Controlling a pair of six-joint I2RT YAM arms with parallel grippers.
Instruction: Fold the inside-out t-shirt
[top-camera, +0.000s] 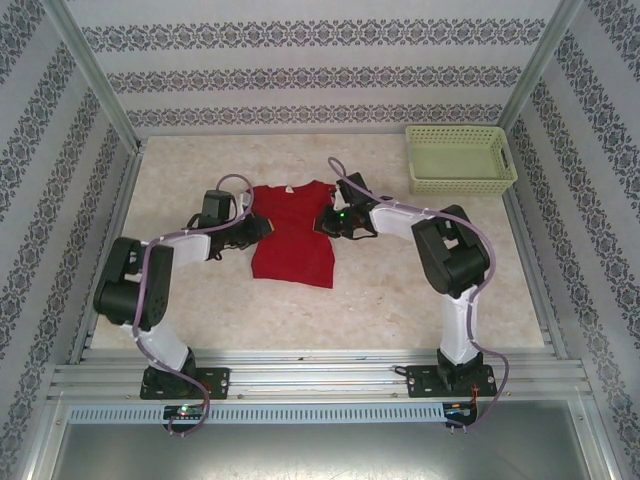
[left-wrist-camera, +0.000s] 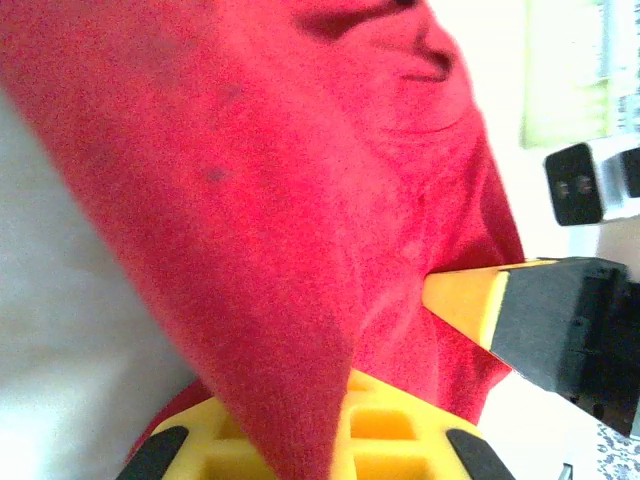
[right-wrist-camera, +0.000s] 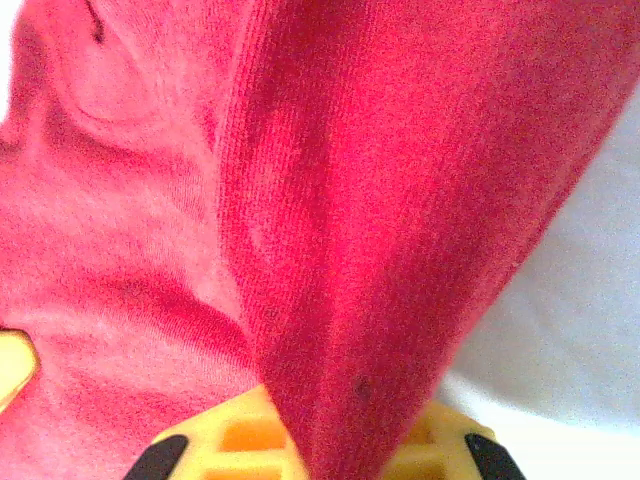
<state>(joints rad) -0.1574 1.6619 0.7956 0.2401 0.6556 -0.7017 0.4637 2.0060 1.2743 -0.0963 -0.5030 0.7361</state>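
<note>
The inside-out t-shirt (top-camera: 292, 238), bright red with a small white tag at the neck on its far edge, lies flat in the middle of the table. My left gripper (top-camera: 258, 229) is at its left edge near the sleeve. My right gripper (top-camera: 330, 221) is at its right edge. In the left wrist view, a fold of red cloth (left-wrist-camera: 250, 250) runs down into the shut yellow left gripper (left-wrist-camera: 320, 440). The right wrist view has the same: a ridge of t-shirt (right-wrist-camera: 380, 230) pinched in the shut right gripper (right-wrist-camera: 335, 450). The right gripper's yellow fingertip (left-wrist-camera: 468, 297) pokes into the cloth opposite.
A pale green lattice basket (top-camera: 460, 160) stands at the far right corner of the table. Patterned walls and metal rails enclose the table (top-camera: 420, 290). Bare tabletop lies in front of the shirt and to both sides.
</note>
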